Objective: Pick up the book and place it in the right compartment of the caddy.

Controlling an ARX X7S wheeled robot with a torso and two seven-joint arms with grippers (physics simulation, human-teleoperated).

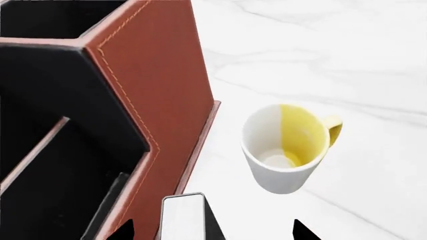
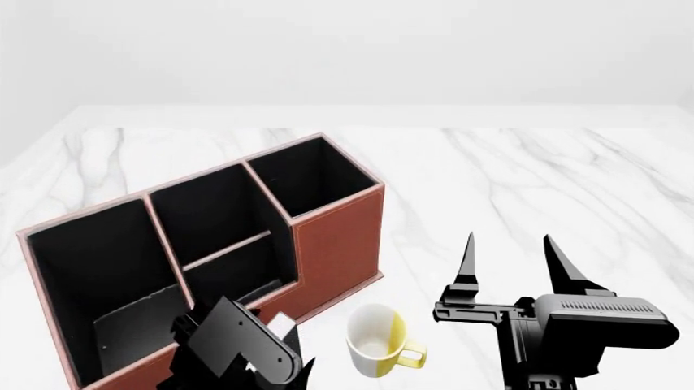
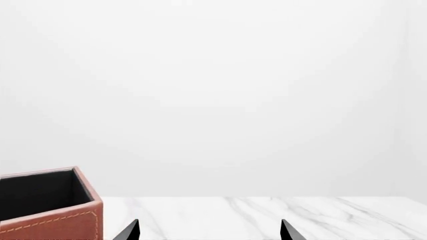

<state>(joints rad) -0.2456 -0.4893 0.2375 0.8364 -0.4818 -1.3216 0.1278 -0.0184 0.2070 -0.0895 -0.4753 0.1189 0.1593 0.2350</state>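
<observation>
My left gripper [image 1: 210, 231] is open around the book [image 1: 183, 217] beside the caddy [image 2: 325, 244]. The right compartment [image 2: 312, 177], at eleven o'clock, waits empty. My right gripper [image 2: 509, 260] hangs open.

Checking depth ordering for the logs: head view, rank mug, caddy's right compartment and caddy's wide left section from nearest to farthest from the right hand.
1. Mug: on the marble just left of the right hand.
2. Right compartment: tall end section of the caddy, farther left and back.
3. Wide left section: the caddy's far end, beyond the left arm.
</observation>
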